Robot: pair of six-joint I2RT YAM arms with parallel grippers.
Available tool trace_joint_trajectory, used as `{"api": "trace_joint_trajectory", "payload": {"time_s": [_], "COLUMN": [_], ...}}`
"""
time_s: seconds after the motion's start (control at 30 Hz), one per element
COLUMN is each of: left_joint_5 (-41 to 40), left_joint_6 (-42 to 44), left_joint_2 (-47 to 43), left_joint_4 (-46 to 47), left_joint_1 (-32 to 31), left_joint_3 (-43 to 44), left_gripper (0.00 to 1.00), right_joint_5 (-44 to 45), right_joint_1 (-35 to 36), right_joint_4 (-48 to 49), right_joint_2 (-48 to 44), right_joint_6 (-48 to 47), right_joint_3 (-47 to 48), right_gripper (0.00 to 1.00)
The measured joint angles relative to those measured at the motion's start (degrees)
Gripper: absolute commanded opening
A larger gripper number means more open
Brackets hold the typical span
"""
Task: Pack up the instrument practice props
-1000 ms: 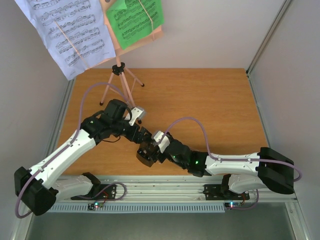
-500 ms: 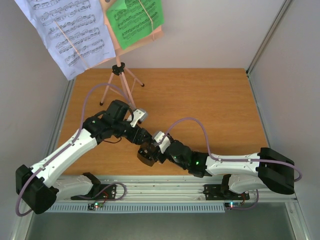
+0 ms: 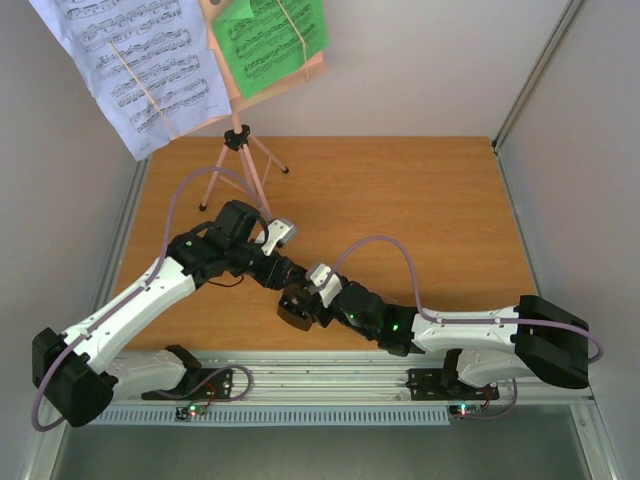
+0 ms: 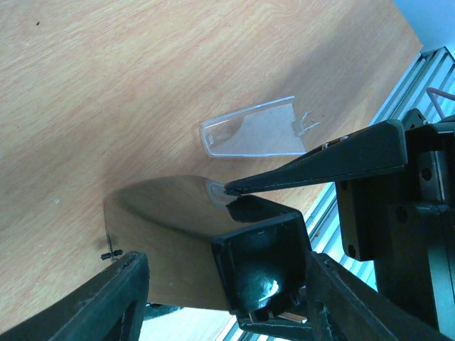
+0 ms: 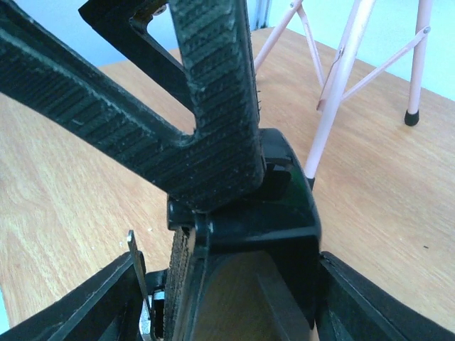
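- Metronome is held up in the air over the near middle of the table, just inside the rail, with both arms meeting over it. By my reading, you are on the step of holding it.
- Your left gripper straddles it, jaws part spread, one finger on each flank. The pads press on it.
- Your right gripper reaches in from the other side and crosses the left's fingers. Its jaws flank the body too, but contact is unclear from these views.
- Fingers hide most of the body, so you cannot tell which way its tip points or how its long axis runs.
- Cover lies flat on the wood near the metronome, apart from it. Its long axis runs toward the rail, wide end nearer the rail, narrow end toward the table's middle.
- Next, I judge, pin the body firmly with one gripper and free the other for the cover. Match the cover's narrow end to the tip before fitting it. Crossed fingers leave little room, so watch for fouling.
- Stand is at the far left, well apart, upright on its tripod. Its desk runs left to right, printed side toward the arms.
- White sheets hang on the desk's left and a green sheet on its right, neither yet packed.
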Motion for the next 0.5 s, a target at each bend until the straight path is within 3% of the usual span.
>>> {"api": "trace_joint_trajectory", "payload": {"time_s": [0.5], "left_joint_5": [0.0], "left_joint_6": [0.0], "left_joint_2": [0.0], "left_joint_4": [0.0], "left_joint_1": [-0.3], "left_joint_3": [0.0], "left_gripper": [0.57], "right_joint_5": [0.0], "right_joint_1": [-0.1], "right_joint_4": [1.0], "right_joint_2": [0.0], "right_joint_6": [0.1], "right_joint_3": [-0.3], "right_gripper": [0.55]}}
